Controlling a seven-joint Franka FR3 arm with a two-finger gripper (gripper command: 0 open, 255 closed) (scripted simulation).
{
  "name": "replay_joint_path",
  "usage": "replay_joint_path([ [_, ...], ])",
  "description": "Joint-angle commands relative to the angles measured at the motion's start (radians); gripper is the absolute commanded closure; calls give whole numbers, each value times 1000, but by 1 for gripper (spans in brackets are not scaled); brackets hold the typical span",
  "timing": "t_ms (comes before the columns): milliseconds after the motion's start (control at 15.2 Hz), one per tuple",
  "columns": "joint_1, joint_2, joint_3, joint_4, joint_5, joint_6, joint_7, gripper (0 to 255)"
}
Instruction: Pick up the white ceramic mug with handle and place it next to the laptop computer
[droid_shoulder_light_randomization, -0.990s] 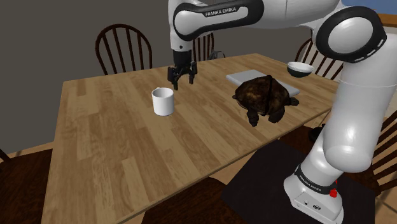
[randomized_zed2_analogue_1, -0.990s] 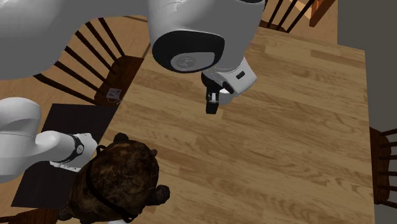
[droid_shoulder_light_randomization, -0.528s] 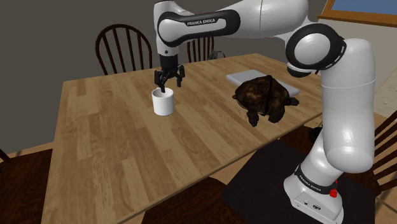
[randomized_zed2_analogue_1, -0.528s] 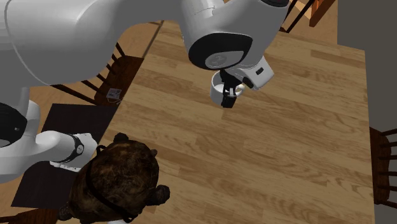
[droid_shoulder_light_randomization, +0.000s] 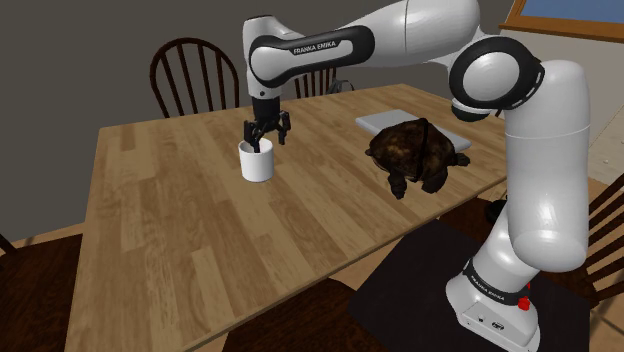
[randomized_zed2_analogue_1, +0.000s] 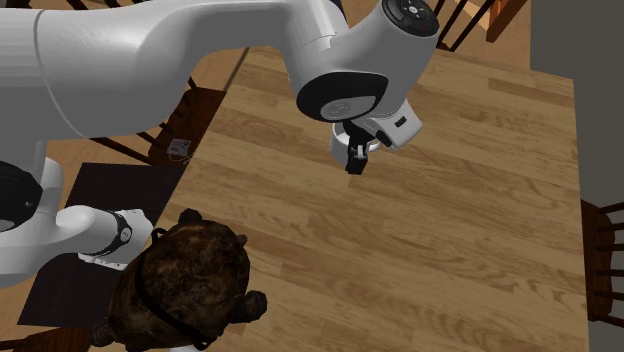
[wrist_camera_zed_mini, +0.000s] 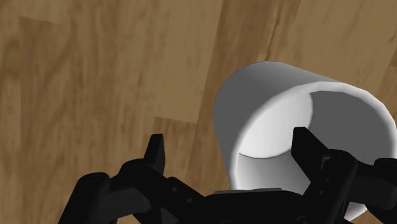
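A white mug stands upright on the wooden table, its handle hidden. My black gripper hangs open right above the mug's far rim. In the wrist view one fingertip stands outside the mug and the other sits over its opening, so the gripper straddles the wall without clasping it. From the second exterior view the hand covers most of the mug, with the gripper beside it. The grey laptop lies shut at the shoulder view's right.
A dark brown turtle-like figure stands on the table in front of the laptop, also seen as the turtle figure. Wooden chairs stand behind the table; another chair stands at the side. A black mat lies under the stand.
The gripper has travelled to the shoulder view's left and dropped from beside the mug to just over its rim. The mug has not moved.
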Motion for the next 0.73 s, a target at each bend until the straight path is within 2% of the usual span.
replay_joint_path([
  [0,0,1,0,-1,0,1,0,0],
  [198,0,0,0,-1,0,1,0,0],
  [264,0,0,0,-1,0,1,0,255],
  [660,0,0,0,0,0,1,0,255],
])
